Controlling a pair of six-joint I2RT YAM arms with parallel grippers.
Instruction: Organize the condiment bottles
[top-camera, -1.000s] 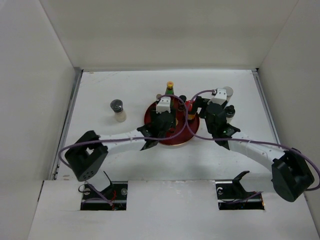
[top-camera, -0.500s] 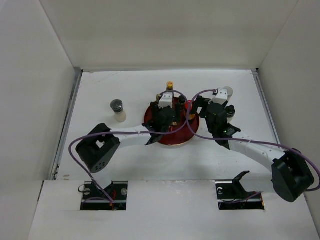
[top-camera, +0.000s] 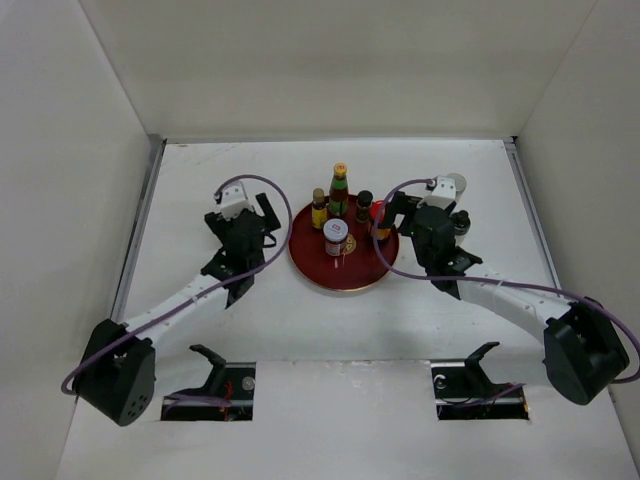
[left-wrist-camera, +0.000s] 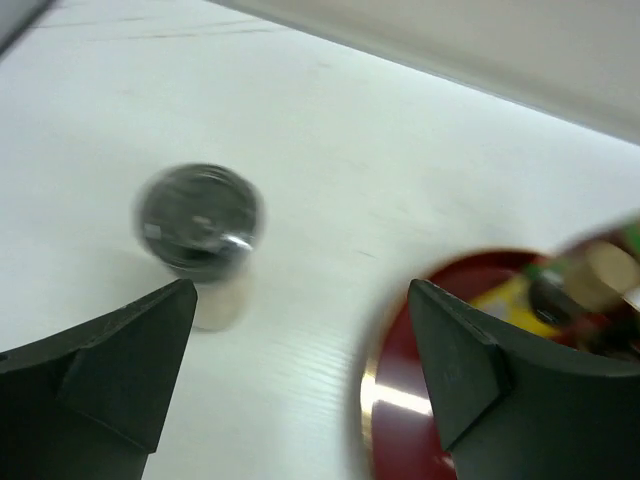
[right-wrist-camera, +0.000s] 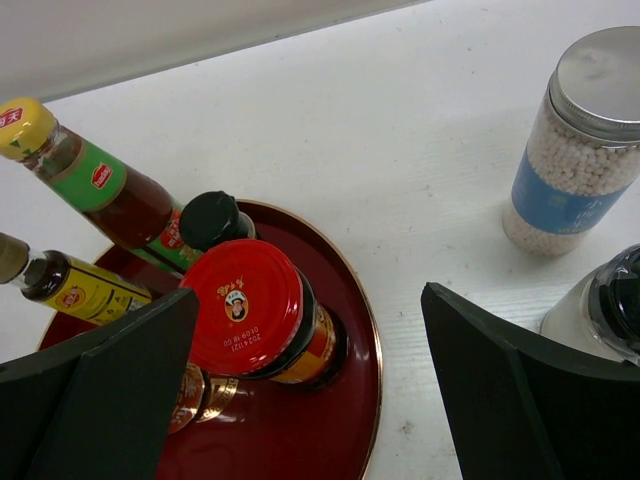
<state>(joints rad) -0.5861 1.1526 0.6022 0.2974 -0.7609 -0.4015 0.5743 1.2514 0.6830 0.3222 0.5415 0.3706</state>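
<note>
a white table (top-camera: 200, 170) boxed in by pale walls, with a round red tray (top-camera: 345, 280) in the middle of it. on the tray stand the green-necked yellow-capped bottle (top-camera: 340, 188), the dark yellow-capped bottle (top-camera: 319, 207), the black-capped jar (top-camera: 364, 204), the red-lidded jar (right-wrist-camera: 245, 305) and a jar with a pale printed lid (top-camera: 336, 236). off the tray, the squat dark-lidded jar (left-wrist-camera: 198, 220) stands alone on the table to its left, and the grey-lidded jar (right-wrist-camera: 595, 95) and another dark-topped jar (right-wrist-camera: 615, 300) stand to its right. the left gripper (left-wrist-camera: 300, 300) hovers above the squat dark-lidded jar, fingers spread and nothing between them. the right gripper (right-wrist-camera: 310, 298) hangs at the tray's right edge, also spread and empty, with the red-lidded jar below the gap. i'd say the step in hand is picking up the squat jar. in the blurred wrist view it sits close to the finger on the left of that view, not mid-gap, so i'd shift across until it is centred. then come straight down, close on the pale body under the lid and lift clear of the rim. set it on bare red at the tray's near side, away from the tall bottles, which look easy to tip
</note>
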